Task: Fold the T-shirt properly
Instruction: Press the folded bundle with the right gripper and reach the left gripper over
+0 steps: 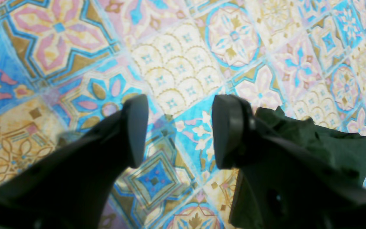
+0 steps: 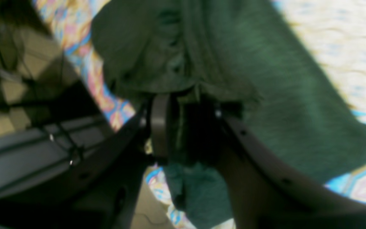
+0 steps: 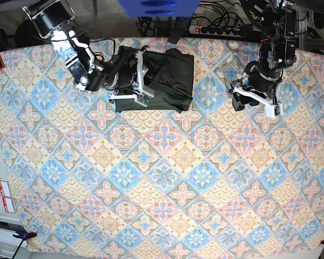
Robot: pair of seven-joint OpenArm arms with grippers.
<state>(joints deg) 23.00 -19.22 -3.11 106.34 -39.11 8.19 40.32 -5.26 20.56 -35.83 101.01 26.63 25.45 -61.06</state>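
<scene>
Right gripper point(image 2: 183, 127): in its wrist view the jaws sit partly closed; the T-shirt lies below the pads. The view is blurred and I can't tell how many layers, if any, are caught.

Left gripper point(image 1: 179, 130): jaws about half open, nothing between them, only the patterned tablecloth point(image 1: 176, 63) showing through the gap. A dark lump of the T-shirt point(image 1: 322, 143) sits just beside its right finger at the lower right of that frame. I can't tell if it touches.

Base view: the right gripper point(image 3: 140, 81) is at the upper left of centre, over the left edge of the T-shirt point(image 3: 170, 75), which lies as a compact, roughly rectangular bundle near the top edge of the tablecloth point(image 3: 162, 178). The left gripper point(image 3: 254, 97) hovers upper right, well apart from the garment.

My judgement: the fold is mostly made and I'm on a last tuck or tidy. To do it well:
- once an edge is pinched, keep it low and carry it flat, so the lower layers don't drag;
- release only once the edge lines up with the bundle's side;
- bring the left gripper in to pin the far side if the bundle slides.
</scene>
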